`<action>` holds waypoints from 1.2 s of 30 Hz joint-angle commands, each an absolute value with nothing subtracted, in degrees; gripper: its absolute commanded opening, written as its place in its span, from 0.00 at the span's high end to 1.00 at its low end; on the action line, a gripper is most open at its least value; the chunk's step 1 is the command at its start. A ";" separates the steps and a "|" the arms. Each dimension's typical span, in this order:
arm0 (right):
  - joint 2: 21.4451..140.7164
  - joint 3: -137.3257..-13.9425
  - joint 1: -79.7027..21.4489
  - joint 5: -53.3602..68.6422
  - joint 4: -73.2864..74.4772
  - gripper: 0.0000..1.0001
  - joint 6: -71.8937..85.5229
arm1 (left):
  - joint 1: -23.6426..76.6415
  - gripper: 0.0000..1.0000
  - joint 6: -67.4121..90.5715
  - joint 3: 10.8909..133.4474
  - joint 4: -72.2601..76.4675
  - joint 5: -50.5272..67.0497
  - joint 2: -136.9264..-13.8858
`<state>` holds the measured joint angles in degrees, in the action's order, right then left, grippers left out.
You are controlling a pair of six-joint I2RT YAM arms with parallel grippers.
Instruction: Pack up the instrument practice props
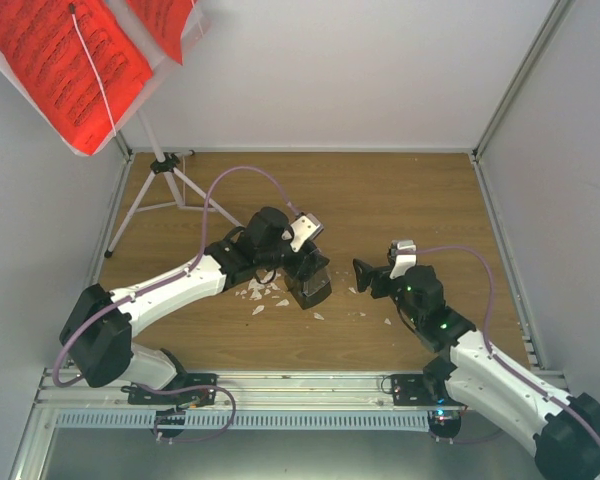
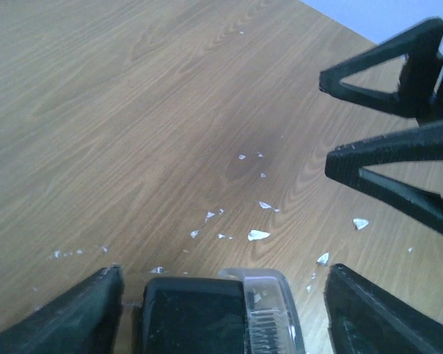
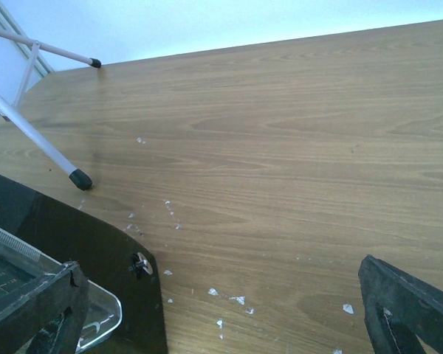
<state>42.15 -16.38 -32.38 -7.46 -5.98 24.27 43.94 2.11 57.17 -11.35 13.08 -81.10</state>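
The small black metronome stands on the wooden table near the middle, among white crumbs. My left gripper is open, with a finger on each side of the metronome and small gaps showing. In the left wrist view the metronome, with its clear cover, sits between the fingers. My right gripper is open and empty, just right of the metronome and pointing at it. The metronome also shows at the left of the right wrist view. The white music stand holds the red sheets at the far left corner.
White crumbs lie scattered round the metronome. The stand's tripod legs spread over the far left of the table. Grey walls close in the table on three sides. A metal rail runs along the near edge.
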 commanded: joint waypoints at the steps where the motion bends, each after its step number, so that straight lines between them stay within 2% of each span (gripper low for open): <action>1: 40.89 -16.51 -31.82 -6.39 -5.93 0.00 23.10 | 44.03 0.15 2.71 56.87 -8.97 15.19 -78.31; 4: 40.29 -17.94 -31.89 -3.43 -6.05 0.01 20.88 | 43.84 0.04 3.51 57.73 -9.41 15.59 -76.12; 8: 40.39 -21.63 -31.83 1.93 -5.33 0.00 17.57 | 42.13 0.01 4.50 59.60 -11.51 18.76 -72.97; 13: 43.68 -28.64 -31.87 2.71 -1.71 0.00 19.38 | 34.99 0.01 6.67 61.30 -15.09 30.57 -72.37; 16: 47.15 -32.48 -31.89 7.25 -0.27 0.00 19.59 | 30.99 0.07 6.77 61.16 -16.87 37.75 -73.91; 19: 49.65 -34.08 -33.05 12.59 -0.26 0.05 18.31 | 28.98 0.18 7.07 60.82 -17.63 41.96 -76.06; 23: 51.17 -34.64 -38.46 10.57 -0.83 0.09 16.87 | 28.54 0.30 7.50 60.53 -16.62 44.31 -78.09; 36: 59.96 -36.59 -47.27 -1.43 -2.45 0.19 14.96 | 26.74 0.43 7.14 58.63 -13.42 46.82 -80.89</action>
